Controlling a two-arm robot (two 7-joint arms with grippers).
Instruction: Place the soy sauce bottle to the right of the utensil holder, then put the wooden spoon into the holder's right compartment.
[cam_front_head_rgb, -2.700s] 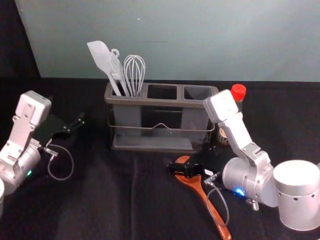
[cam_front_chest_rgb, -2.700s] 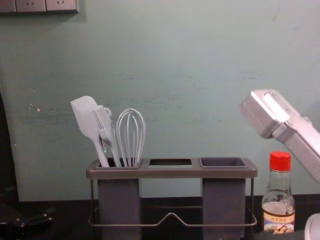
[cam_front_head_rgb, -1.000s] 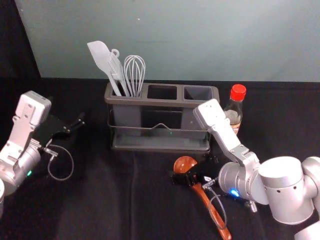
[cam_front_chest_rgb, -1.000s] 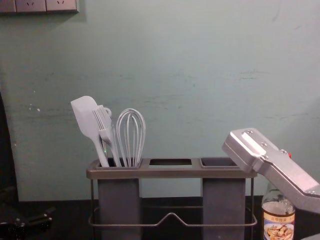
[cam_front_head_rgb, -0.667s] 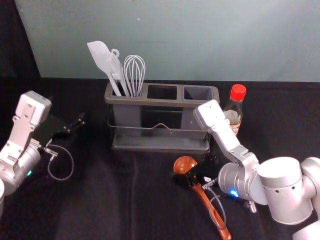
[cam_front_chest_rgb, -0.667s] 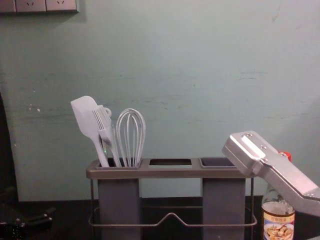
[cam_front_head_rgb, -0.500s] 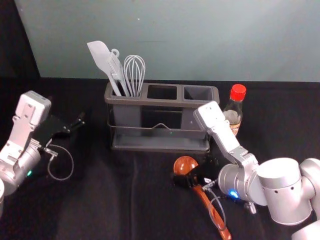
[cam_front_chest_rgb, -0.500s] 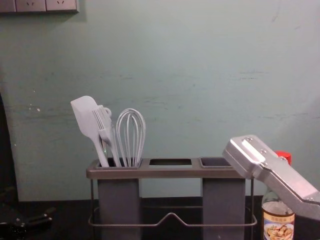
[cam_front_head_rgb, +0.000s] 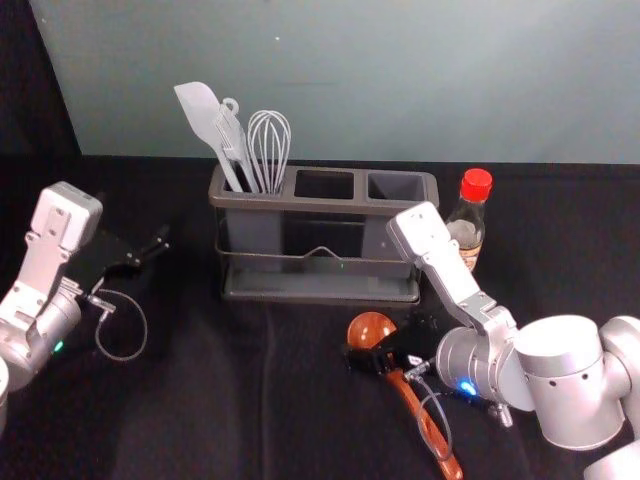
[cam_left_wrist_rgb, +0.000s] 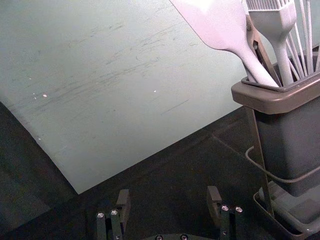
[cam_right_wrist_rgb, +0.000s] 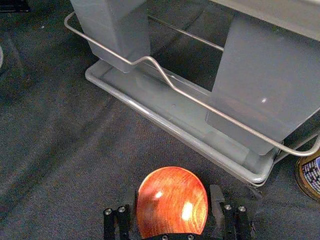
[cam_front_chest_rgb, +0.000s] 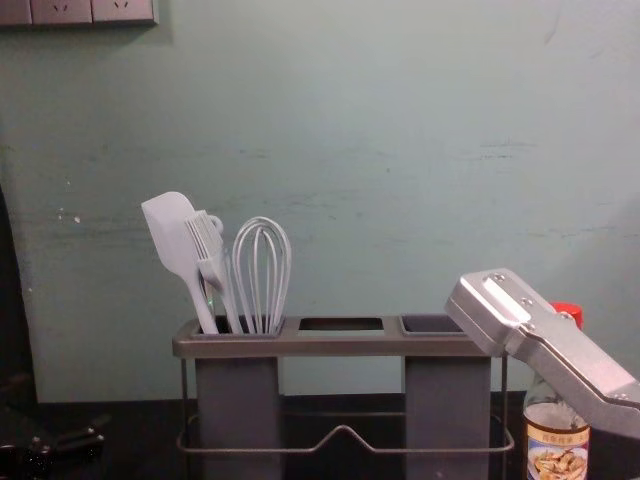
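- Wooden spoon (cam_front_head_rgb: 428, 430) flat on cloth (cam_front_head_rgb: 200, 400), before holder (cam_front_head_rgb: 320, 297); right gripper (cam_right_wrist_rgb: 173, 199) open, astride its bowl.
- Best centred, closed evenly, lifted before turning handle-down.
- Soy sauce bottle (cam_front_head_rgb: 468, 232) stands right of holder, near right compartment (cam_front_head_rgb: 396, 187); wire rail (cam_front_head_rgb: 370, 260) and bottle probably tighten swing room.
- Left gripper (cam_left_wrist_rgb: 168, 204) idle at left, open.

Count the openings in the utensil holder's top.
3: the left opening, holding the white spatula; the middle opening; the right opening, nearest the soy sauce bottle.
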